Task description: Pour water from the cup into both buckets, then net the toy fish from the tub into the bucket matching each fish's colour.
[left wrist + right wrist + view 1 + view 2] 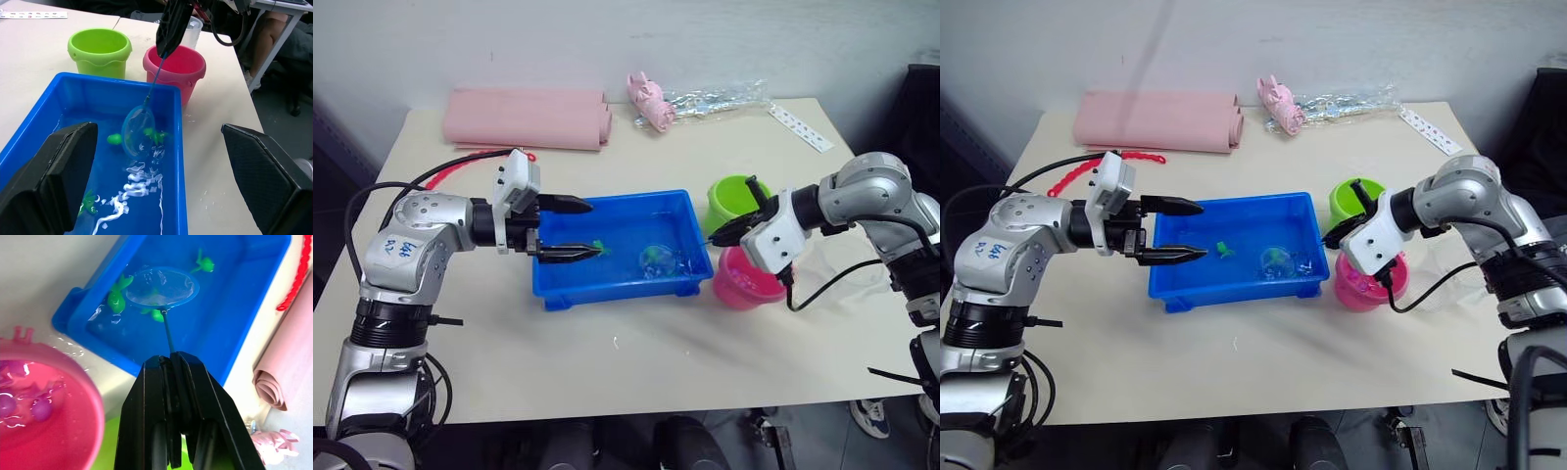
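My left gripper [576, 228] hangs over the left end of the tub [607, 282], fingers spread wide, nothing between them. One finger sits above the far rim, the other above the water near the left wall.

Tub lies mid-tabletop [607, 362], holding water. Green fish [114, 139] float in it: one by the left end, others toward the right end around the net hoop. I cannot count them surely.

Net [162, 286]: the blue hoop sits in the water at the tub's right end, and its thin handle runs up and rightward over the rim to my right gripper [172, 363]. That gripper is clenched on the handle's end, above the gap between tub and pink bucket.

Green bucket [100, 50] stands just right of the tub's far corner. Pink bucket [174, 68] stands beside it, nearer me, close to the tub's right wall. It holds water and a few pink fish [41, 410].

Clear cup [191, 30] stands right of the pink bucket, mostly hidden.
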{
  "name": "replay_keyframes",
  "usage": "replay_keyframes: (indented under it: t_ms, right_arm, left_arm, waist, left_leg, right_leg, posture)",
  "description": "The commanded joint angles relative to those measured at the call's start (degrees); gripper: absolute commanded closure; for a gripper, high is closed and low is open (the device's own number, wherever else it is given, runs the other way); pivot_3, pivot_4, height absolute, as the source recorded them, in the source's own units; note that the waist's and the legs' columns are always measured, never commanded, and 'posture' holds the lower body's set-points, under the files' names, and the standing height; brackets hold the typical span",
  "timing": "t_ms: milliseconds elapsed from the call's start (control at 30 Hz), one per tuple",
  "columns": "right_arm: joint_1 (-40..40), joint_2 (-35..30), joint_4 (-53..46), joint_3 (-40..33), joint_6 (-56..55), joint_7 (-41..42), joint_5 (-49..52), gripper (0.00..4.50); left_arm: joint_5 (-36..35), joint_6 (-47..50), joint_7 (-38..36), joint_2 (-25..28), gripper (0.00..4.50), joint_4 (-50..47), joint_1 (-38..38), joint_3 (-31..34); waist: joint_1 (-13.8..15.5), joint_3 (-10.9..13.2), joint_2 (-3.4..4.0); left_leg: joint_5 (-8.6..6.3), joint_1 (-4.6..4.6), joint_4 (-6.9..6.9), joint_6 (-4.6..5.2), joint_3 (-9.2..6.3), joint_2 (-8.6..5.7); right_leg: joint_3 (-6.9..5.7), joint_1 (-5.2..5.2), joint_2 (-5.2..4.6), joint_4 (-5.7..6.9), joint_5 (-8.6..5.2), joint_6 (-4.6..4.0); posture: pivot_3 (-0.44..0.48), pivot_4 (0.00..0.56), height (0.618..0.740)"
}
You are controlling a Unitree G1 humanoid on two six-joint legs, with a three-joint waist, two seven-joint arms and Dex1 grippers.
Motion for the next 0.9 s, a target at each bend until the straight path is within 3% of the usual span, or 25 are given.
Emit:
replay_keyframes:
  t_ms: [33, 433, 900]
  right_arm:
    - [-1.28, -1.17, 0.69, -2.84, -1.9, -0.83, -2.58, 4.5]
    - [-0.85, -1.32, 3.56, -3.41, -8.4, -4.99, -8.39, 4.5]
    - [6.65, -2.76, -3.11, -4.57, 0.53, 1.41, 0.74, 4.5]
  left_arm:
    - [-1.12, 0.17, -0.74, 0.83, 0.07, -1.19, -0.33, 0.66]
    - [-1.14, 0.91, -1.17, 1.03, 0.07, -1.45, -0.54, 0.78]
    - [-0.71, 0.88, -1.74, 1.6, 0.07, -1.09, -1.14, 0.54]
  waist:
    - [-0.02, 0.0, 0.0]
    - [-0.13, 0.0, 0.0]
    - [-0.08, 0.0, 0.0]
  left_leg:
    - [0.0, 0.0, 0.0, 0.0, 0.0, 0.0]
    - [0.0, 0.0, -0.02, 0.0, 0.01, 0.0]
    - [0.0, 0.0, -0.02, 0.0, 0.0, 0.01]
  right_leg:
    - [0.0, 0.0, 0.0, 0.0, 0.0, 0.0]
    - [0.01, -0.01, 0.01, 0.0, 0.0, 0.0]
    - [0.0, 0.0, 0.02, 0.0, 0.0, 0.0]
  posture:
    - [0.0, 0.15, 0.74]
    - [0.0, 0.15, 0.74]
    - [0.0, 0.15, 0.74]
